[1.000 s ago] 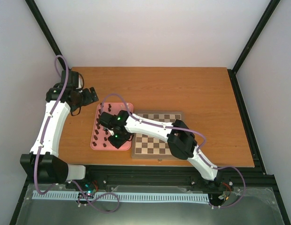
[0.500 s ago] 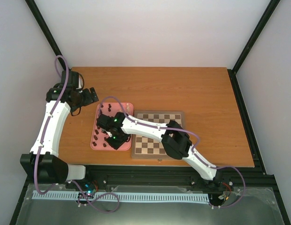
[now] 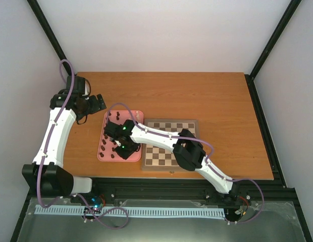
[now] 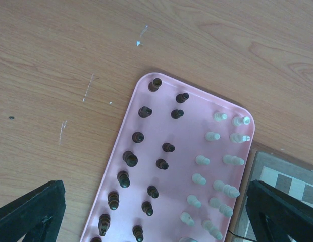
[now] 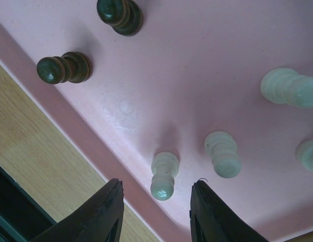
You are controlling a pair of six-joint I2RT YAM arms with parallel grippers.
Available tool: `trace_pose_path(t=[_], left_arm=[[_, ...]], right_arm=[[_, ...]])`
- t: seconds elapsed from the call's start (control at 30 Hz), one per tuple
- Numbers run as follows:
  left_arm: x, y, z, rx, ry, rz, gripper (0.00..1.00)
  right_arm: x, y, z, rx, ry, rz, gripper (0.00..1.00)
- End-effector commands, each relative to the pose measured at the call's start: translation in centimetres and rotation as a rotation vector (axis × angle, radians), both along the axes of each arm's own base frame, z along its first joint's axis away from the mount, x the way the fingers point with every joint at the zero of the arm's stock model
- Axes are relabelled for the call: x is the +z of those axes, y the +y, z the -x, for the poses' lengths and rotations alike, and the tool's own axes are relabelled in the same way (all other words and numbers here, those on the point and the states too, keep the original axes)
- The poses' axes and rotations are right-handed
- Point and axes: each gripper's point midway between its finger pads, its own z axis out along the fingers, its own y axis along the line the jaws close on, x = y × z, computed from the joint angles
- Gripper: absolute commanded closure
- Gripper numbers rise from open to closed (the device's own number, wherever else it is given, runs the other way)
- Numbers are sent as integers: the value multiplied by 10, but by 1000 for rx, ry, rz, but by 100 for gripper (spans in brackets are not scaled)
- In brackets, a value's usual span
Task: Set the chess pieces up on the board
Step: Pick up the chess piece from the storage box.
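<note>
The pink tray (image 3: 140,117) left of the board (image 3: 169,143) holds several dark brown chess pieces (image 4: 138,136) and cream-white chess pieces (image 4: 213,135), all upright. The board shows no pieces. My right gripper (image 3: 127,150) hangs open low over the tray's near end; in the right wrist view (image 5: 156,201) its jaws stand either side of a cream-white pawn (image 5: 163,176), apart from it. A second cream pawn (image 5: 223,154) stands just right of it. My left gripper (image 3: 98,102) is open and empty above the table, left of the tray's far end.
The tray's near rim (image 5: 70,131) and bare wooden table (image 5: 30,161) lie just beside the right fingers (image 5: 103,212). Two dark pieces (image 5: 63,69) stand further along the tray. Black frame posts rise at the table's back corners (image 3: 45,30).
My right gripper has moved slightly left and nearer along the tray, lowering over the near-end cream pawn. The left arm has not moved.
</note>
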Motion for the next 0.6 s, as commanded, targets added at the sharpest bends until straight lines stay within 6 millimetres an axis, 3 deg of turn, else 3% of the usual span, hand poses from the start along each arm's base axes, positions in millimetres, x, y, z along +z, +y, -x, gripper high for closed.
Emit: trace_pose_path(t=[0.0, 0.2, 0.57], left_arm=[[6, -2, -6, -11, -18, 1, 0], [5, -2, -7, -11, -14, -1, 0], [4, -1, -7, -10, -9, -3, 0]], right_arm=[[-2, 2, -6, 2, 2, -3, 62], [-4, 3, -6, 4, 19, -11, 63], [-9, 4, -5, 14, 35, -7, 73]])
